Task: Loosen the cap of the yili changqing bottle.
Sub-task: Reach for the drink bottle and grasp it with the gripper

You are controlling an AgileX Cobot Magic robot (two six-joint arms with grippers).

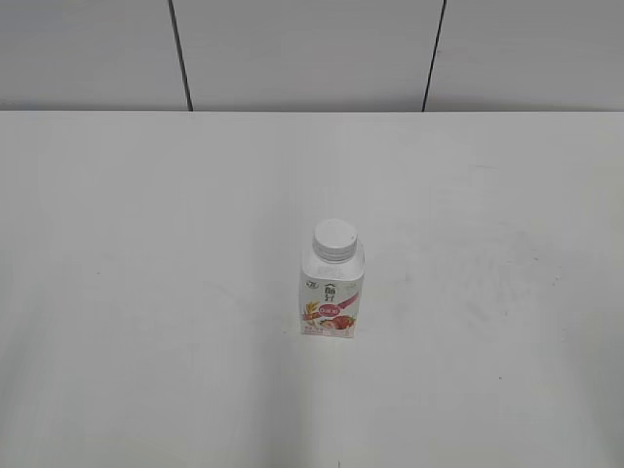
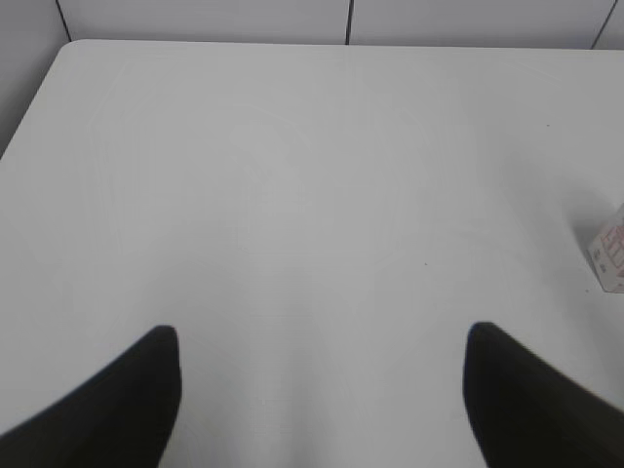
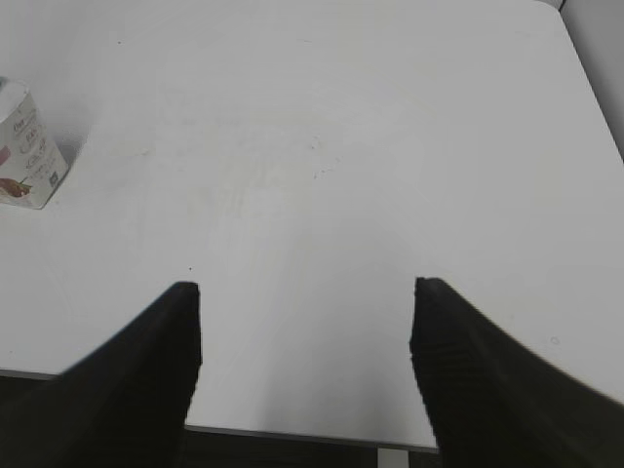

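Both end effectors spread, yili changqing bottle (image 1: 331,290) upright, well apart

Only the claws show, none of the arms. Left claw (image 2: 322,390): two matte black fingers (image 2: 117,409), rounded tips, smooth, no markings or cables visible. Right claw (image 3: 302,370): same black pair, w/ finely ribbed inner pads (image 3: 190,341) along the edges. No screws, labels or wiring visible in either wrist view.
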